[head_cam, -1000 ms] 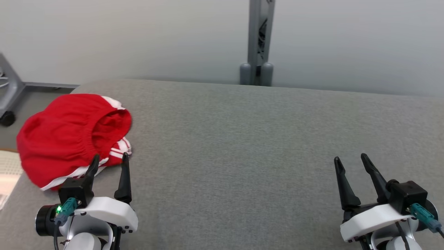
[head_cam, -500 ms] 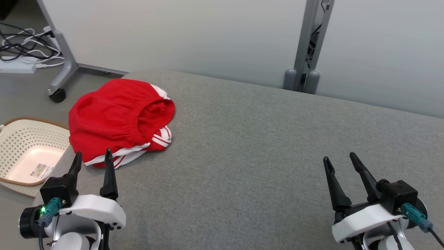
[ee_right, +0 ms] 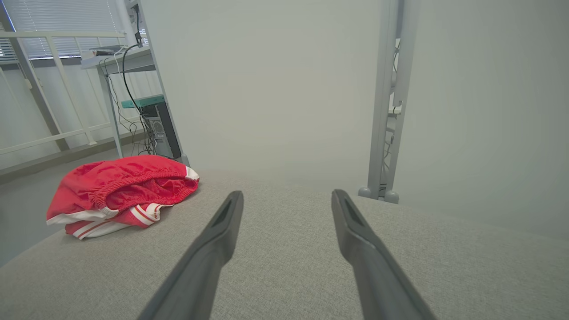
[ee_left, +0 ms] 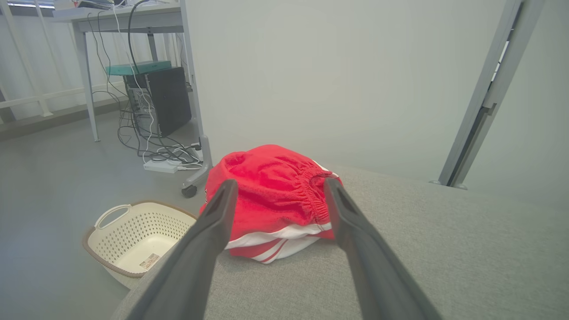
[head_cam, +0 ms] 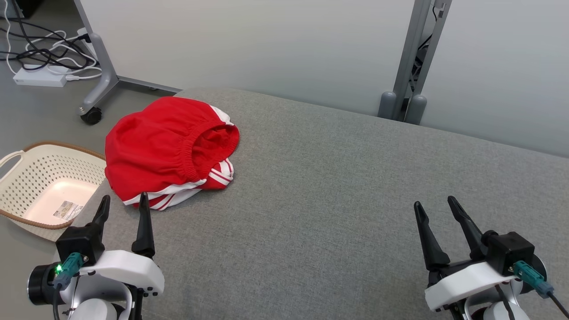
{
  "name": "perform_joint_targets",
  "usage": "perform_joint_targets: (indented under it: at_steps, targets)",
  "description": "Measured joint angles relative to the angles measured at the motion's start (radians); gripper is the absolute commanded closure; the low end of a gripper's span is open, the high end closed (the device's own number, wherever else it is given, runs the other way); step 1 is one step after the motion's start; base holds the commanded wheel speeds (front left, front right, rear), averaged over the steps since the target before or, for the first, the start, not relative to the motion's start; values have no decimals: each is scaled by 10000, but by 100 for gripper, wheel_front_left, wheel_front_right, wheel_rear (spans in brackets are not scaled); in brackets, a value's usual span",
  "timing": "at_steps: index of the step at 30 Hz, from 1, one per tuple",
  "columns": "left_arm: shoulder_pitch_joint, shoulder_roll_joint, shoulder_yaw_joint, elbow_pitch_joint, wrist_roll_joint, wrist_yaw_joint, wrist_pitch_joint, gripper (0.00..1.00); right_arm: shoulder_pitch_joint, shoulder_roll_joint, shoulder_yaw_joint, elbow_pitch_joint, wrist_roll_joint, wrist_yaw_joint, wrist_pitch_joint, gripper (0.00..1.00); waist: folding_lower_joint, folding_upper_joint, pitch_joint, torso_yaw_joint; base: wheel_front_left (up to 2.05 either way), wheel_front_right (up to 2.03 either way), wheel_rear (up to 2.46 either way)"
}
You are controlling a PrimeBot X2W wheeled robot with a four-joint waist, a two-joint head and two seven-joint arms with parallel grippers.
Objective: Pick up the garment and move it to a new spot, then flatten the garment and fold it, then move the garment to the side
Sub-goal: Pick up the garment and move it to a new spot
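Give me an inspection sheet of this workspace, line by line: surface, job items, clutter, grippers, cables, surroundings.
Surface: grey fabric tabletop, smooth and flat.
Job's things: red shorts with white stripes, crumpled in a heap near the tabletop's far left corner, waistband gaping.
Clutter: nothing seen on the tabletop; cream basket on the floor by the left edge, a paper label inside.
Grippers: left gripper open, empty, just short of the shorts; right gripper open, empty, over bare tabletop.
Cables: tangled cables and a white power strip on the floor.
Surroundings: pale wall, grey post, wheeled stand leg.
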Motion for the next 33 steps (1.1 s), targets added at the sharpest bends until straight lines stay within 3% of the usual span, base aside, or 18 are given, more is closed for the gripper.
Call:
perform_joint_targets:
  at_steps: [15,24,28,33]
  targets:
    - [-35,186,-380,-520,42,-105,280,0,-251,-2,-217,167,12,0,-100,0,0,0,-28,135,0,0,0]
    - [-2623,1026,-146,-1482,209,-435,1118,0,-512,4,-69,31,-115,0,-82,0,-1,0,321,13,0,0,0]
    - [-4012,1287,-205,-752,-54,-882,2130,0,-686,2,52,-138,-207,0,21,0,0,0,657,-271,0,0,0]
    - [-5242,1490,-412,1480,-619,-1609,3603,0,-1010,6,190,-316,-391,2,140,0,0,0,1243,-797,0,0,0]
